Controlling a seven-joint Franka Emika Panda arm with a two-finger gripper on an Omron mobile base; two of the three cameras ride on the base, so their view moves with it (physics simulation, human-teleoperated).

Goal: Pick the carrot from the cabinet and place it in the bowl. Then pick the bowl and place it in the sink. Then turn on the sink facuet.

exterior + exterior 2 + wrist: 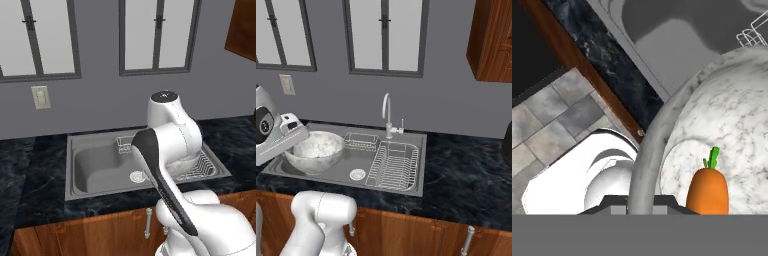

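Over the sink, the bent arm's claw grips the bowl rim.

Bowl hangs over the left basin of the sink, taking up most of the room there. On its right, a wire basket and the ribbed drainer rack crowd the rest. Faucet rises behind them. Dark counter right of the sink lies open to me.
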